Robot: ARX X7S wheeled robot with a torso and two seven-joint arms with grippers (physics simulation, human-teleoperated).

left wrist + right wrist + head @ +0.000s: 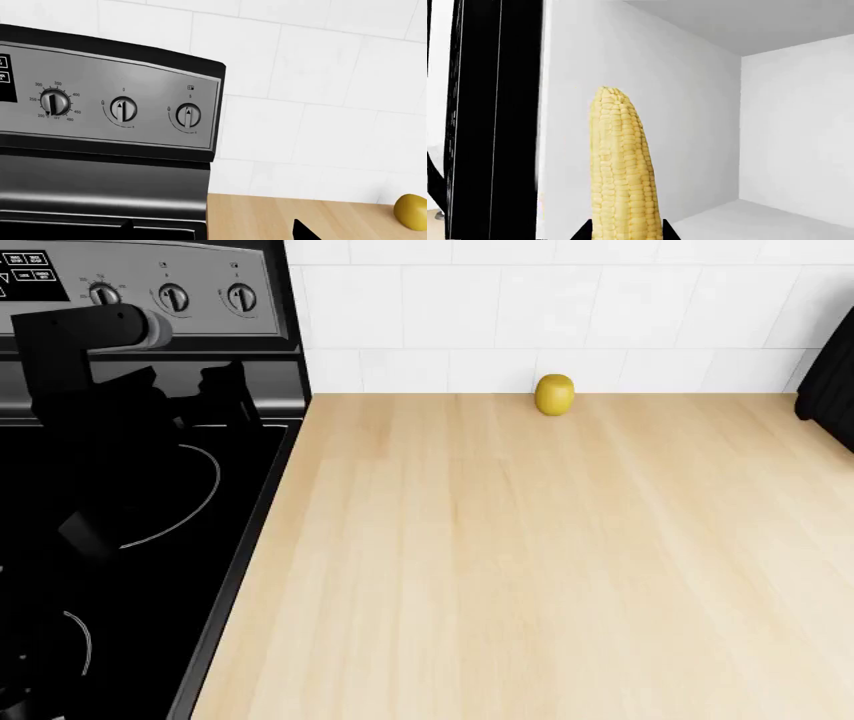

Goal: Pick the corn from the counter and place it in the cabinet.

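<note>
right gripper clamps corn upright, aimed into cabinet | left gripper idle over stove, fingers unclear | fruit at counter back edge

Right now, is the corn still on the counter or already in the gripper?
In the gripper: the corn stands between the right gripper's black fingertips, facing the white cabinet. The counter holds a yellow fruit.
</note>
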